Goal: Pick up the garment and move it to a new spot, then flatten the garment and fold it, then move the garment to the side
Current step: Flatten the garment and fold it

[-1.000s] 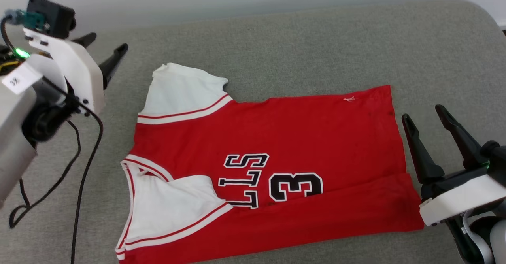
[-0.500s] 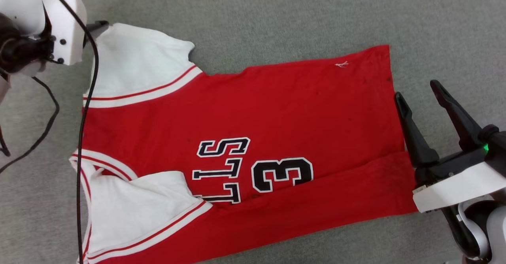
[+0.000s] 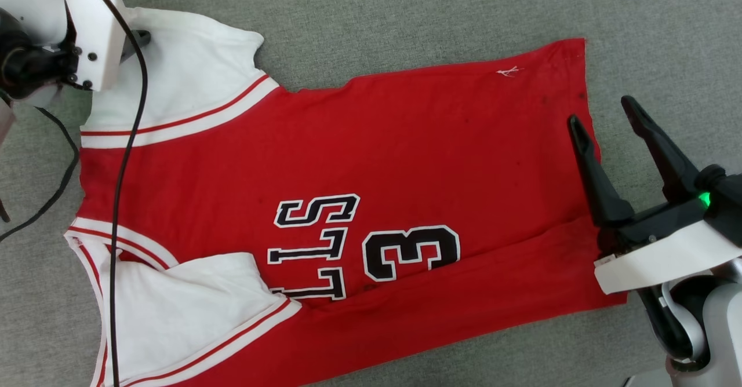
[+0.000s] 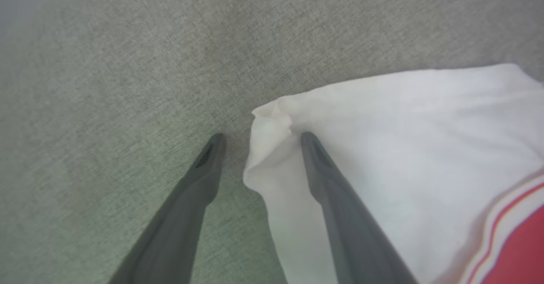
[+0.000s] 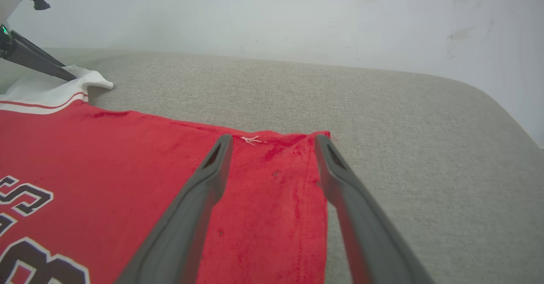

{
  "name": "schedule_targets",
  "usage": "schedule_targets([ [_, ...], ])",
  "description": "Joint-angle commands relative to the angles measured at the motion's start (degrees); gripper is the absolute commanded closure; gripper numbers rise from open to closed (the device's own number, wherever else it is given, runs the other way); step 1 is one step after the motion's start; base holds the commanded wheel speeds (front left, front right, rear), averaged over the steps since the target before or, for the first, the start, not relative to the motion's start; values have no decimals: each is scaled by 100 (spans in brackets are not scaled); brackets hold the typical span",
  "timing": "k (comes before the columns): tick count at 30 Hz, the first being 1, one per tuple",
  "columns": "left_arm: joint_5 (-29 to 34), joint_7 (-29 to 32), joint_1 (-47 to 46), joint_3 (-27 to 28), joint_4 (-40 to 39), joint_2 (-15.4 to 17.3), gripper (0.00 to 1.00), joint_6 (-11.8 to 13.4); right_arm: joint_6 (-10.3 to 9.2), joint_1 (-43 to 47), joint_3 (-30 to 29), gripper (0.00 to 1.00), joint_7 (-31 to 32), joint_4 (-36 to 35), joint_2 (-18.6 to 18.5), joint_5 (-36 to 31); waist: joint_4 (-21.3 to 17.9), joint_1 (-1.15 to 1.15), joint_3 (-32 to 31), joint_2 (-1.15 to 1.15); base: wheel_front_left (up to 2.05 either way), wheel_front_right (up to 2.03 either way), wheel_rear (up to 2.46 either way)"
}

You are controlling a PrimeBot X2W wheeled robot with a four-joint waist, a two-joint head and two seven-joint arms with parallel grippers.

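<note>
Red jersey lies spread face up on the grey padded surface, with its near sleeve folded onto the chest. My left hand, wide, straddles the far sleeve corner. My right hand, wide, hovers over the hem. I judge flattening done and folding under way, with the far side's fold and moving aside left.

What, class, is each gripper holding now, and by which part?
Nothing held: both open; left gripper straddles the garment's white sleeve corner, right gripper hovers at its hem.
</note>
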Motion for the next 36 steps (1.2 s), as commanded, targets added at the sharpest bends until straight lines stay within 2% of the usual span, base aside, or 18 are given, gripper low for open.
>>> schedule_targets([
  [1, 3, 103, 248, -174, 67, -38, 100, -31, -5, -79, -15, 0, -44, 12, 34, 18, 4, -1, -8, 0, 0, 0, 0],
  [6, 0, -203, 292, -211, 33, -30, 100, -31, -5, -281, -221, 0, -76, 65, -7, 57, 57, -1, -153, 0, 0, 0, 0],
  [12, -12, -814, 229, -207, -262, -42, 100, -36, -5, -695, -460, 0, 327, 26, -434, 216, 237, -1, -502, 0, 0, 0, 0],
  [17, -84, -1345, 309, -197, -539, -80, 100, -34, -5, -1180, -354, 0, 1301, 233, -1127, 681, 461, -1, -746, 0, 0, 0, 0],
  [22, 8, -1796, 390, -266, -744, -83, 100, -34, -5, -1734, -26, 0, 2693, 734, -1837, 1347, 650, -1, -863, 0, 0, 0, 0],
  [27, 101, -2128, 442, -311, -943, -129, 100, -34, -5, -2255, 583, 0, 4010, 1314, -2454, 1846, 841, -1, -850, 0, 0, 0, 0],
  [32, 193, -2334, 451, -320, -1093, -185, 100, -34, -5, -2675, 1007, 0, 4761, 1848, -2641, 2105, 1033, -1, -728, 0, 0, 0, 0],
  [36, 249, -2445, 400, -324, -1180, -228, 100, -34, -5, -3006, 1260, 0, 4965, 2273, -2547, 2103, 1158, -1, -615, 0, 0, 0, 0],
])
